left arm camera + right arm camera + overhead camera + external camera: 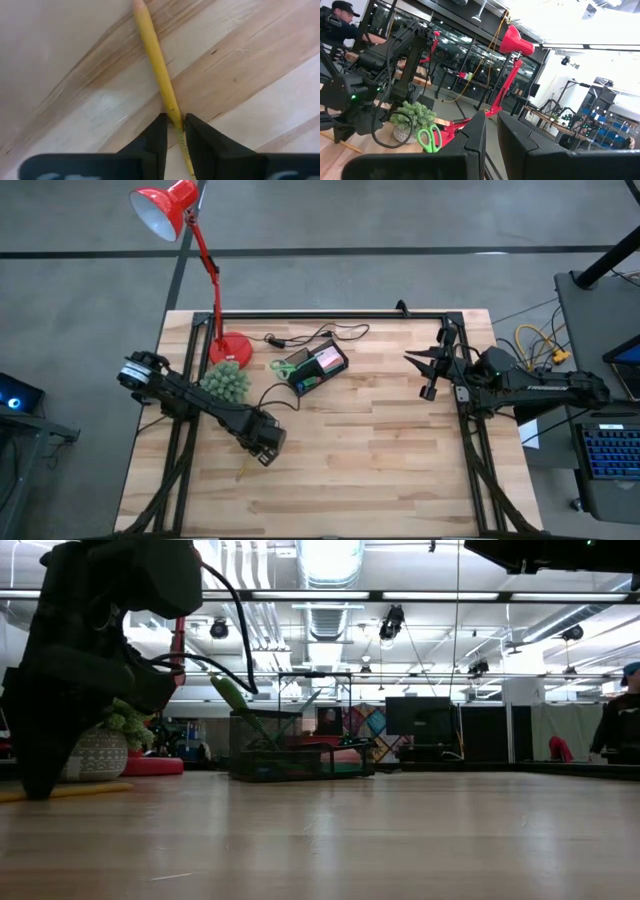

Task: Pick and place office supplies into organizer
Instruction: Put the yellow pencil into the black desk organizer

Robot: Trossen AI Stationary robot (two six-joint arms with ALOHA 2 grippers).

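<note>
My left end effector (173, 131) clamps the pencil (159, 75) on the pale tabletop (380, 450), lower left; ceiling lights beyond.

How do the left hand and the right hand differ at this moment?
The left hand is down at the table, fingers astride the yellow pencil; the right hand is raised by the table's right edge, holding nothing. The left reaches toward mid-table; the right waits. Both have dark fingers.

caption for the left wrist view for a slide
Left gripper down at the wooden table, its fingers either side of the yellow pencil.
</note>
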